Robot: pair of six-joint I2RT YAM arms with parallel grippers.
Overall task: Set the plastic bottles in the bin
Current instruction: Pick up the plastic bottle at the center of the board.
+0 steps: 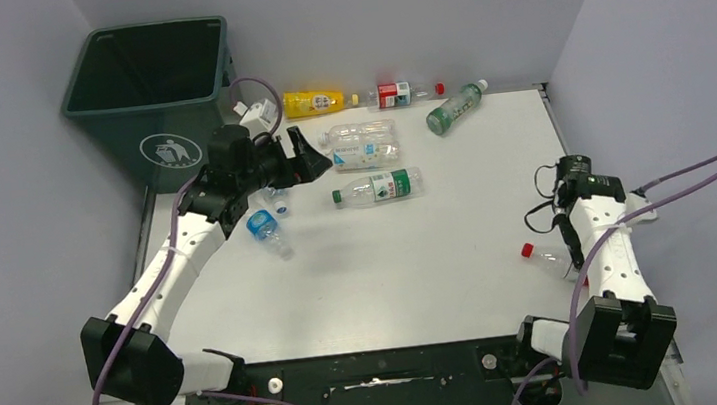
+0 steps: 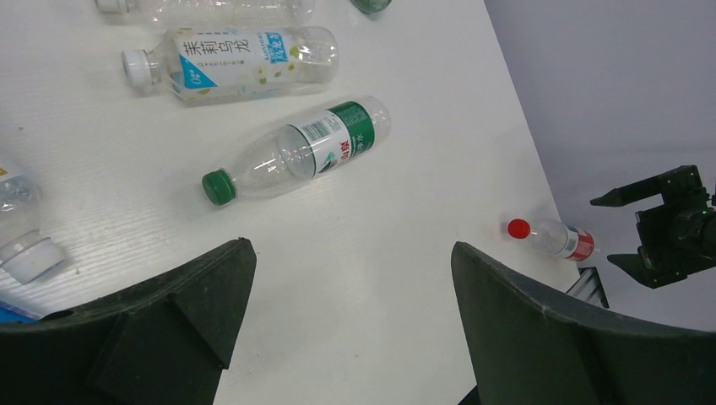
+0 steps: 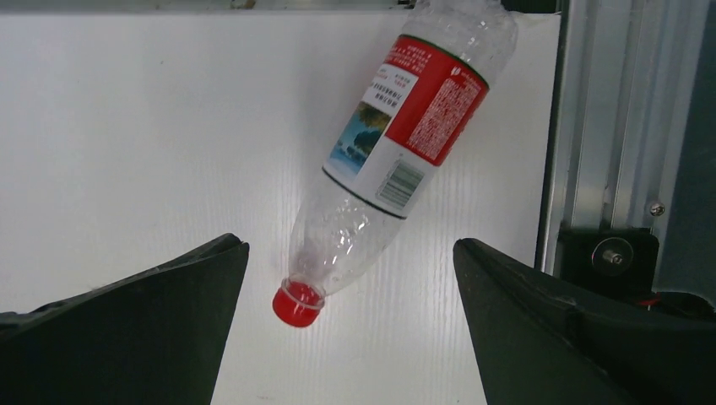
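The dark green bin stands at the far left corner. My left gripper is open and empty beside it, above the table; the left wrist view shows its jaws wide apart over bare table, short of a green-capped bottle. My right gripper is open over a clear red-label bottle lying at the right edge. Its red cap lies between the spread jaws, touching neither finger.
Yellow, red-label and green bottles lie along the back wall. Two clear bottles lie mid-back, and two blue-label ones under my left arm. A metal rail edges the table at the right.
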